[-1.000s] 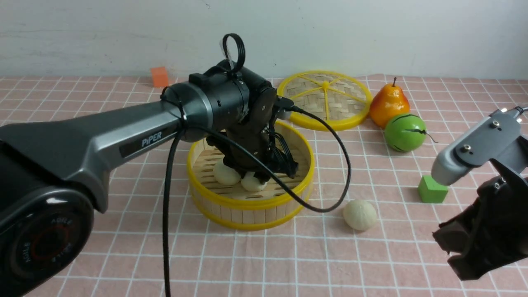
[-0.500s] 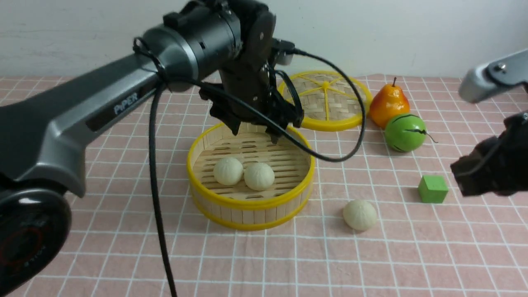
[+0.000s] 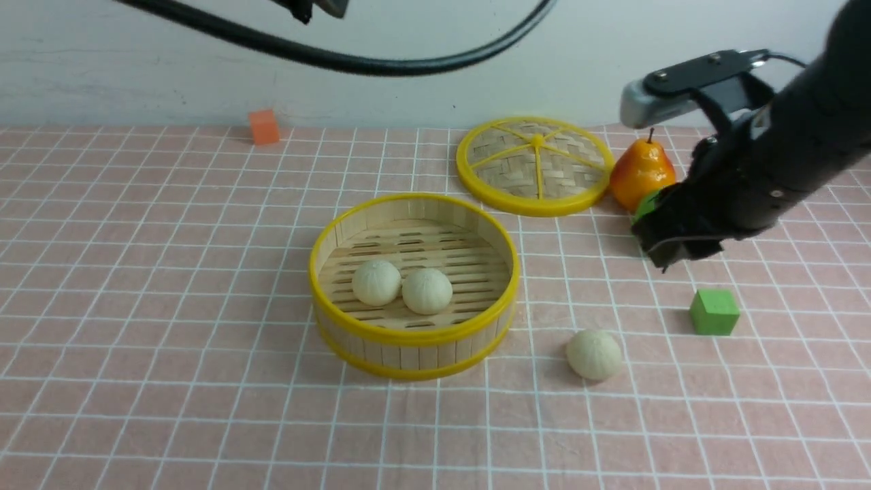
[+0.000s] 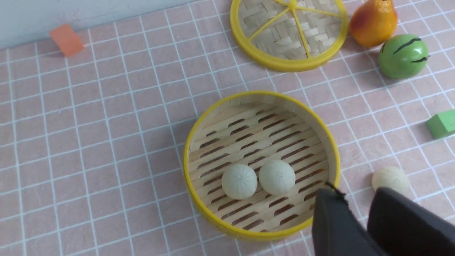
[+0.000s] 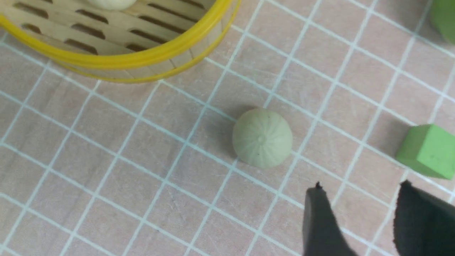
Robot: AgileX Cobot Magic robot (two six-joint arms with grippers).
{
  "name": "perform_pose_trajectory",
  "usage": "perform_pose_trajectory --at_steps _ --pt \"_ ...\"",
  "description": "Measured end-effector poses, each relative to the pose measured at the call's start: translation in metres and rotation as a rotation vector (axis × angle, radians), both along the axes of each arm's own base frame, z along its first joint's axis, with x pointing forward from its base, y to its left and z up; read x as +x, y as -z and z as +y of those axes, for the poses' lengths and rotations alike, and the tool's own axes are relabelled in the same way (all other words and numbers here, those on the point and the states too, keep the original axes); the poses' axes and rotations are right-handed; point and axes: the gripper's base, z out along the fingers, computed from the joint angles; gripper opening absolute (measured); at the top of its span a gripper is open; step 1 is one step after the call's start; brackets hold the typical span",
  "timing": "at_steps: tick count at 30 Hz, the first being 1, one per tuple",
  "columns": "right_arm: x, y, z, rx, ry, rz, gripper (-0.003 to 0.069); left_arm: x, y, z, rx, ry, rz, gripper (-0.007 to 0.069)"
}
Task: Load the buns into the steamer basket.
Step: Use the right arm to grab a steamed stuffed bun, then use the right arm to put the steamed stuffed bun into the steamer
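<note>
steamer basket (image 3: 415,335): upright on desk (image 3: 170,272), lid off, slatted floor showing.
bun 1 (image 3: 376,282): inside basket, on the floor, toward the near wall.
bun 2 (image 3: 427,290): inside basket, just right of bun 1, touching it.
bun 3 (image 3: 594,354): outside, on desk right of basket near its front-right rim, not touching it.
left tool (image 4: 352,193): high above basket, camera looking down into it; fingers only slightly spread, narrow gap, nothing between them.
right tool (image 5: 360,192): hovering above desk right of basket, farther back than bun 3; fingers spread wide, empty; tips short of bun 3, no contact.
lid (image 3: 535,165): flat on desk behind basket, to its right, well apart.
pear (image 3: 639,173): right of lid, just beside its rim.
green striped fruit (image 4: 402,56): beside pear on the basket-far side; mostly hidden by right arm in front view.
green cube (image 3: 713,312): right of basket, past bun 3.
orange cube (image 3: 263,126): far back left of basket, by the wall.
</note>
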Motion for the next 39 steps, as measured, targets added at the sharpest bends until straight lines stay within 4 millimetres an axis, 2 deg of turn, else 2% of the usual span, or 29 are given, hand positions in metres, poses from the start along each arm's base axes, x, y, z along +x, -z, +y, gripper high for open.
perform_pose_trajectory --at_steps 3,4,5,9,11,14,19,21,23,24,26,28,31,33,34,36,38,39 --pt "0.015 0.028 0.012 -0.026 -0.017 0.069 0.048 -0.024 0.007 0.016 0.006 -0.007 0.032 -0.0006" --pt "0.016 0.03 0.012 -0.027 -0.017 0.073 0.048 -0.026 0.008 0.017 0.008 -0.007 0.036 -0.0006" --pt "0.022 0.043 0.014 -0.04 -0.017 0.108 0.0533 -0.037 0.021 0.024 0.031 -0.009 0.074 -0.0014" --pt "0.035 0.078 0.02 -0.067 -0.017 0.178 0.06 -0.067 0.044 0.044 0.065 -0.009 0.13 -0.0014" --pt "0.042 0.098 0.024 -0.063 -0.011 0.208 0.0603 -0.086 0.061 0.055 0.077 -0.018 0.17 -0.0014" --pt "0.048 0.117 0.028 -0.062 -0.009 0.226 0.0577 -0.105 0.086 0.068 0.079 -0.041 0.215 -0.0014" --pt "0.052 0.132 0.031 -0.078 -0.016 0.235 0.048 -0.127 0.112 0.082 0.045 -0.073 0.225 -0.0014" --pt "0.052 0.132 0.031 -0.091 -0.022 0.23 0.0419 -0.132 0.12 0.085 0.046 -0.077 0.231 -0.0014" --pt "0.052 0.132 0.03 -0.102 -0.026 0.229 0.0293 -0.137 0.126 0.088 0.048 -0.079 0.238 -0.0014" --pt "0.052 0.132 0.03 -0.102 -0.026 0.229 0.0293 -0.137 0.126 0.089 0.047 -0.079 0.236 -0.0014" --pt "0.051 0.132 0.03 -0.11 -0.029 0.237 0.0123 -0.141 0.131 0.091 0.051 -0.079 0.241 -0.0014" --pt "0.051 0.127 0.03 -0.112 -0.031 0.238 0.0033 -0.141 0.132 0.091 0.053 -0.079 0.241 -0.0014" --pt "0.052 0.115 0.032 -0.111 -0.037 0.231 0.002 -0.141 0.132 0.091 0.053 -0.079 0.239 -0.0014" --pt "0.055 0.089 0.039 -0.099 -0.053 0.186 0.002 -0.141 0.132 0.091 0.051 -0.079 0.236 -0.0014" --pt "0.056 0.07 0.049 -0.084 -0.074 0.138 0.002 -0.141 0.132 0.091 0.049 -0.077 0.232 -0.0014" --pt "0.058 0.045 0.063 -0.056 -0.103 0.066 0.002 -0.14 0.131 0.09 0.044 -0.074 0.22 -0.0014" --pt "0.058 0.022 0.082 -0.024 -0.141 -0.009 0.002 -0.139 0.13 0.09 0.035 -0.071 0.206 -0.0014" --pt "0.057 0.022 0.084 -0.024 -0.145 -0.009 0.002 -0.139 0.13 0.09 0.034 -0.07 0.206 -0.0014"
